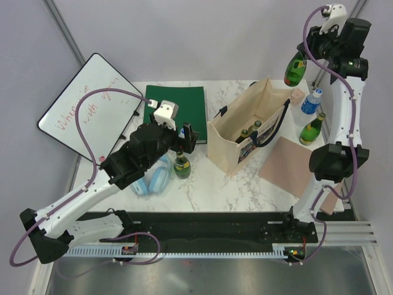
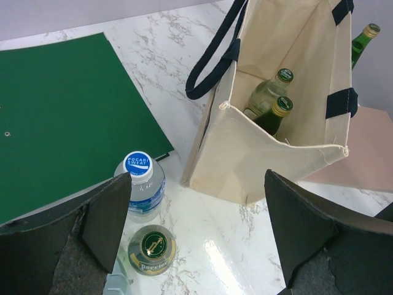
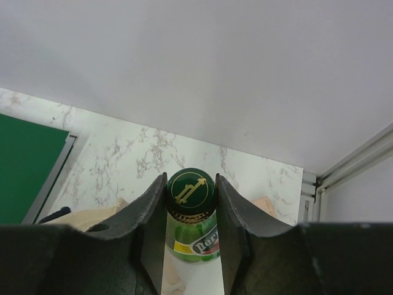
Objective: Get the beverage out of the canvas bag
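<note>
The beige canvas bag [image 1: 224, 144] stands open mid-table, its black handles hanging over the sides. Two bottles [image 1: 250, 130] stand inside it. They also show in the left wrist view [image 2: 279, 92], inside the bag [image 2: 245, 160]. My right gripper [image 1: 301, 59] is shut on the cap of a green Perrier bottle [image 1: 295, 72] and holds it high above the bag's far right corner. In the right wrist view the gripper [image 3: 191, 184] clamps that bottle [image 3: 193, 239]. My left gripper [image 1: 185, 133] [image 2: 198, 177] is open and empty, left of the bag.
A Perrier bottle [image 1: 182, 165] [image 2: 151, 249] and a Pocari Sweat bottle [image 2: 140, 184] stand under the left gripper. A green folder [image 1: 175, 110], a whiteboard [image 1: 86, 104] and blue headphones [image 1: 153, 178] lie left. A water bottle [image 1: 311, 101], a green bottle [image 1: 312, 129] and a pink cloth [image 1: 288, 163] are right.
</note>
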Robot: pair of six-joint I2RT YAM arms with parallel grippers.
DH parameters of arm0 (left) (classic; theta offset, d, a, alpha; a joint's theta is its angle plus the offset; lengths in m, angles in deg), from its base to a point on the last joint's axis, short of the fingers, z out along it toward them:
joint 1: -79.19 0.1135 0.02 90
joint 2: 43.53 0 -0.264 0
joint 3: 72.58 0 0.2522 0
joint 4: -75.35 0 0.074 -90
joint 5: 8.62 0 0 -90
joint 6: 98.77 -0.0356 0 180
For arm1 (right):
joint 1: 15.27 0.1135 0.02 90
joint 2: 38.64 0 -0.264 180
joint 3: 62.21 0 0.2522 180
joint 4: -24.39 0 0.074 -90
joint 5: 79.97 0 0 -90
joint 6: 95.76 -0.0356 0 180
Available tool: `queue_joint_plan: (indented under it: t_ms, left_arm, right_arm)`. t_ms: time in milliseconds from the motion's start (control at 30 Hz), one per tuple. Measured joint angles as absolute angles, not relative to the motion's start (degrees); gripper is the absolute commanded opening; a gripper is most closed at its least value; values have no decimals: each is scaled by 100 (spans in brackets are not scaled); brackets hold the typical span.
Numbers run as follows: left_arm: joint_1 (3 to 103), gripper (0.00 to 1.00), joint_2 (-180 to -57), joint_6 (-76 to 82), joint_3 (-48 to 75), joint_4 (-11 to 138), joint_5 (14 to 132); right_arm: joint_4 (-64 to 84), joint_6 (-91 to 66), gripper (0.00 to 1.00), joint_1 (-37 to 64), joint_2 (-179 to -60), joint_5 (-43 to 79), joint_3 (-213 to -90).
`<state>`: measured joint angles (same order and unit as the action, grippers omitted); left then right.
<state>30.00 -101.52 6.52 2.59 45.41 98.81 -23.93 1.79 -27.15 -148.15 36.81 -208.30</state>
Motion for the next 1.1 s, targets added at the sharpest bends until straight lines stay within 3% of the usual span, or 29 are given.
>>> queue_joint_plan:
  t_ms: [500, 1100]
  left_arm:
    - [3000, 95, -10321, 656, 274, 4541, 9752]
    - [3000, 95, -10447, 656, 475, 4538, 9724]
  right_arm:
    - [-1888, 194, 0, -2700, -16118, 3572, -20830]
    - [-1499, 459, 3, -2267, -16881, 3379, -20339]
